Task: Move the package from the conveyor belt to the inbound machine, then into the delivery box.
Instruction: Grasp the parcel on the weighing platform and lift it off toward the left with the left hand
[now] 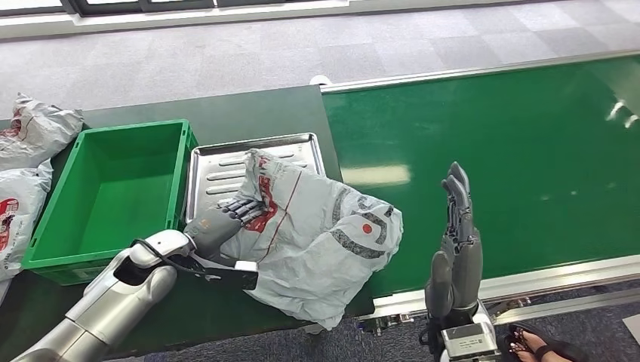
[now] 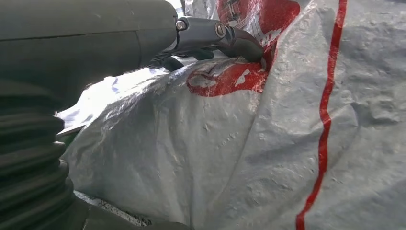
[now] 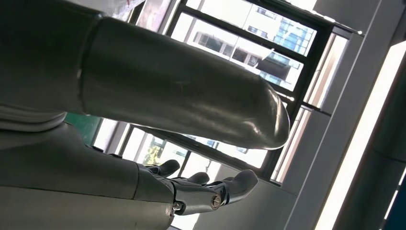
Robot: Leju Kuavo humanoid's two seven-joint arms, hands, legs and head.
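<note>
Green conveyor belt [image 1: 513, 151] runs alongside a dark table. On it, the left hand [image 1: 226, 219] presses into the package [image 1: 317, 234], apparently gripping a fold, though fingertips are hidden. Soft, crinkly and slippery, the bag sags over the metal tray [image 1: 219, 170]; bunch it mid-body. The right hand [image 1: 456, 226] stands open, empty.

The grey package [image 1: 317, 241] covers the near right part of the metal tray [image 1: 226, 162] and hides the desk [image 1: 249, 113] edge beneath it, while its lower corner hangs past that edge; the left hand [image 1: 226, 219] rests on it, and whether the fingers [image 1: 245, 207] grip or merely press cannot be told. At the left picture edge two more grey bags [image 1: 26, 151] are cut off; at the bottom right, a person's sandalled foot [image 1: 540, 343] is partly cropped.
</note>
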